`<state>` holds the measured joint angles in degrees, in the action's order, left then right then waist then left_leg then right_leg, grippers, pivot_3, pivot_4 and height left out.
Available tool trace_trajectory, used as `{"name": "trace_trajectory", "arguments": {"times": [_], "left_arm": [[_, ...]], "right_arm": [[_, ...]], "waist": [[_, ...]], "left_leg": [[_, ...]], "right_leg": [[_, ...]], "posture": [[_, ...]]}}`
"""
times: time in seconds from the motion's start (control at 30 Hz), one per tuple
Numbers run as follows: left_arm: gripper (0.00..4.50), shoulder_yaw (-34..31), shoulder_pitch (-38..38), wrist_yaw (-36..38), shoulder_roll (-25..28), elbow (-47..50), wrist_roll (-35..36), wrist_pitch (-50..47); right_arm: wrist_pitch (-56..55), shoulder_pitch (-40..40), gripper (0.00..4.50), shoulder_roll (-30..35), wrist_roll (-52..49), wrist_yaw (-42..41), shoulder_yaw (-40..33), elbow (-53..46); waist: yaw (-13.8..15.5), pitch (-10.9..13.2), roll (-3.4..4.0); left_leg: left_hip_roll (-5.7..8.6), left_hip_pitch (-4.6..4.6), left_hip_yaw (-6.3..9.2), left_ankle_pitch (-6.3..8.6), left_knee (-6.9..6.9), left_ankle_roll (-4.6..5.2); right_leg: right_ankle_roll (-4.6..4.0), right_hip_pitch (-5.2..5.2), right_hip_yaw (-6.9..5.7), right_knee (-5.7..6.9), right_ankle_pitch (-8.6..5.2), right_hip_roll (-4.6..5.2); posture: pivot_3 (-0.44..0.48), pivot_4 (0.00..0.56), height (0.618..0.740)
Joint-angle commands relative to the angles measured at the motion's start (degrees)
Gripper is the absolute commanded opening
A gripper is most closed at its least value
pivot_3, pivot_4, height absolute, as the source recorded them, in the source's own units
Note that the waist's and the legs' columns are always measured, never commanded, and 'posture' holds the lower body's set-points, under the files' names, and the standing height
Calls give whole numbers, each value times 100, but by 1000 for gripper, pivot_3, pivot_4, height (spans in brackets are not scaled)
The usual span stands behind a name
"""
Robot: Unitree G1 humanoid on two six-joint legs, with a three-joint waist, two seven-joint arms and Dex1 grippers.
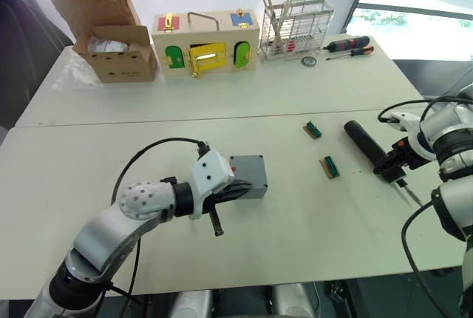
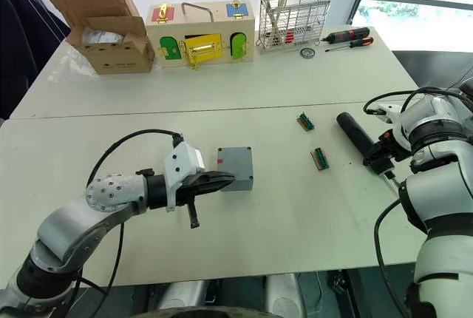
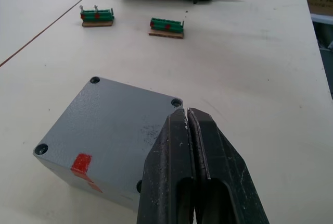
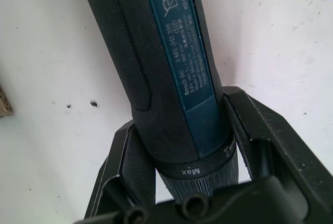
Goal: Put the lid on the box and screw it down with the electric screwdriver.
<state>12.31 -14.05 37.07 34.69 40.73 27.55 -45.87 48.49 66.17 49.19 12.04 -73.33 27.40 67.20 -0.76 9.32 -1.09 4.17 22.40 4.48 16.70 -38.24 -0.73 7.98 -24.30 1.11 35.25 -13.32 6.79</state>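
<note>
Since the lid (image 3: 112,117) is already sitting flush on the box (image 1: 248,176) at mid-desk, screwing is the step coming up. The left gripper (image 3: 186,125), fingers pressed together and empty, is moving slowly just above the lid's corner. The right gripper (image 4: 182,146) is clamping the electric screwdriver (image 1: 367,149), lying near the desk's right edge; next it needs lifting and aiming at a corner hole. Its label is reading "Bosch GO", its collar "Max".
</note>
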Motion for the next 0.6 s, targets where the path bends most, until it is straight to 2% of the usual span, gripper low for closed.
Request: {"name": "trace_trajectory", "arguments": {"times": [0.03, 0.07, 0.13, 0.2, 0.27, 0.33, 0.37, 0.47, 0.6], "left_arm": [[0, -378, 29, 222, 93, -112, 216, 153], [0, -524, 32, 327, 137, -263, 278, 213], [0, -777, -142, 552, 186, -708, 421, 269], [0, -950, -316, 769, 230, -1059, 576, 275], [0, -1036, -441, 932, 238, -1279, 706, 255], [0, -1080, -543, 1052, 230, -1474, 773, 265], [0, -1052, -671, 1093, 164, -1654, 793, 246], [0, -901, -980, 1231, 62, -2020, 761, 241], [0, -653, -1272, 1353, 26, -2150, 639, 249]], "right_arm": [[-301, 152, 1785, -117, -488, 931, -988, 93], [-340, 338, 1785, -128, -736, 1299, -1444, 66], [-608, 452, 1785, 151, -1169, 2070, -2421, -609], [-780, -299, 1785, 44, -1752, 2995, -3842, -2453], [-1667, -1141, 1785, -719, -2413, 3865, -5180, -4545], [-1437, -1561, 1785, -1571, -3056, 4599, -5938, -6166], [-1423, -1906, 1785, -2127, -3311, 4909, -5944, -7142], [-1510, -2702, 1785, -3265, -3723, 5487, -5516, -8913], [-1491, -3722, 1785, -4278, -4172, 5720, -4622, -9947]], "waist": [[-20, -3, -5], [-46, -3, -5], [-76, 15, 24], [-48, 49, 91], [-8, 50, 98], [-19, 46, 107], [-22, 45, 107], [4, 43, 105], [14, 44, 108]], "left_leg": [[0, -1, -1, 0, -2, 0], [-1, -2, -5, 0, -4, 0], [0, -4, -26, 1, -3, 1], [2, 6, -38, 0, 2, 2], [-3, 22, -42, 1, 25, 3], [-7, 54, -28, 2, 27, 1], [-11, 70, -18, -1, 22, -3], [-11, 99, 16, -11, 9, -20], [10, 82, 6, -18, -33, -22]], "right_leg": [[-1, 3, 2, -1, 0, 1], [-2, 4, 6, -2, 1, 2], [-3, -3, 22, -2, 3, 4], [-2, -26, 33, 4, 4, 8], [2, -61, 27, 19, 0, 3], [2, -124, 5, 93, -1, 0], [2, -144, 0, 98, -3, -1], [1, -158, -18, 108, -3, 3], [-1, -105, -1, 87, 3, 11]], "posture": [[0, 150, 734], [0, 150, 734], [0, 150, 734], [0, 150, 734], [0, 150, 734], [0, 150, 734], [0, 150, 734], [0, 150, 734], [0, 150, 734]]}}
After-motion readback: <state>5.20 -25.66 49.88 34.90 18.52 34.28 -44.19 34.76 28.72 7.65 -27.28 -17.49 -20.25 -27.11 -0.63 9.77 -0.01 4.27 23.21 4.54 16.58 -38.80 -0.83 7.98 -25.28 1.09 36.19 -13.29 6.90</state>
